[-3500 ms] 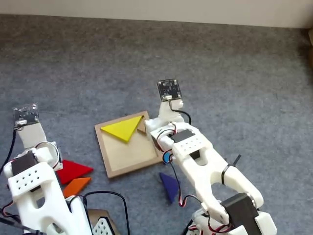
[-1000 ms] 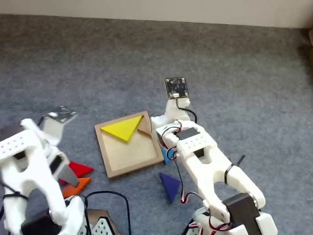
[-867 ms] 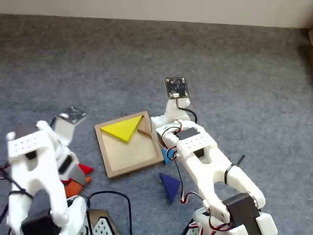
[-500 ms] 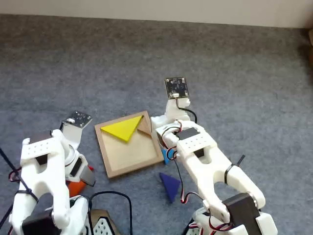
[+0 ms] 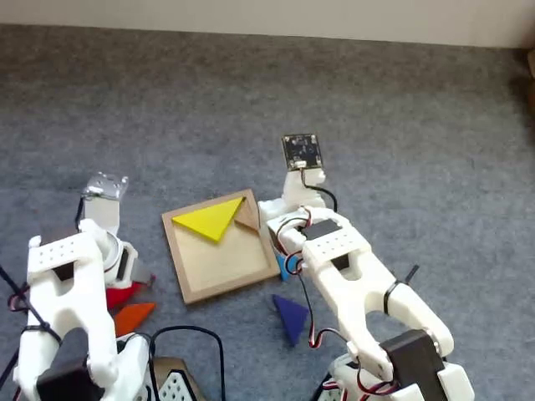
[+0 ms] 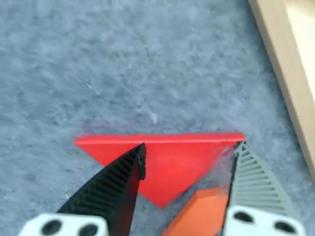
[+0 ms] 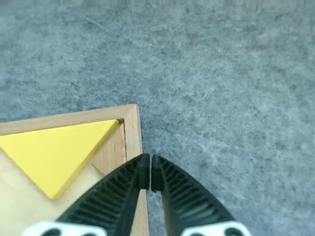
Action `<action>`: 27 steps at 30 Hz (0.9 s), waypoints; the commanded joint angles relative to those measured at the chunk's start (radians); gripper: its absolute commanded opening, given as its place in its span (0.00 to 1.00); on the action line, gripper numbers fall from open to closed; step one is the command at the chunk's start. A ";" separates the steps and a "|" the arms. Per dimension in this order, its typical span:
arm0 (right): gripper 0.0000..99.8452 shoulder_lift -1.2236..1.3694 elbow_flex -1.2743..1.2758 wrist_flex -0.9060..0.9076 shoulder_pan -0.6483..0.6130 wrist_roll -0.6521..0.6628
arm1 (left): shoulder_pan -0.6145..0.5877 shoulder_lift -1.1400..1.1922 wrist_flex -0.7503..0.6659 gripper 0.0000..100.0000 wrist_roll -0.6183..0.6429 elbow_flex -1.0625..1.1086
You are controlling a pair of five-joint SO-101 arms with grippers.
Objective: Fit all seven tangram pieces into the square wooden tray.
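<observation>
Left gripper (image 6: 191, 147) hangs open astride the red triangle (image 6: 162, 164), on the carpet (image 6: 123, 59) near the tray (image 6: 280, 73), beside an orange piece (image 6: 199, 211). Grasping seems the step: next, lower, close squarely, lift. Right gripper (image 7: 150, 164), shut and empty, sits over a tray corner.

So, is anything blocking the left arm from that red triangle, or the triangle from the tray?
Nothing visible. The left end effector is open right above the red triangle. An orange piece lies beside the triangle's tip, not on the tray side. Only bare carpet lies between triangle and tray.
</observation>
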 commanded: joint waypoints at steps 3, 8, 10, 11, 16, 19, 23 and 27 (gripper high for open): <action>0.03 -0.042 -0.002 -0.013 0.008 0.012 | -0.018 -0.005 0.181 0.28 0.098 -0.185; 0.03 -0.042 -0.002 -0.013 0.008 0.012 | -0.018 -0.010 0.463 0.28 0.146 -0.332; 0.03 -0.042 -0.002 -0.013 0.008 0.012 | -0.018 -0.007 0.488 0.28 0.143 -0.334; 0.03 -0.042 -0.002 -0.013 0.008 0.012 | -0.028 -0.001 0.489 0.27 0.141 -0.332; 0.03 -0.042 -0.002 -0.013 0.008 0.012 | -0.061 -0.001 0.486 0.21 -0.055 -0.232; 0.03 -0.042 -0.002 -0.013 0.008 0.012 | -0.070 -0.001 0.471 0.21 -0.133 -0.130; 0.03 -0.042 -0.002 -0.013 0.008 0.012 | -0.114 0.001 0.330 0.21 -0.146 -0.028; 0.03 -0.042 -0.002 -0.013 0.008 0.012 | -0.119 0.001 0.195 0.17 -0.147 0.071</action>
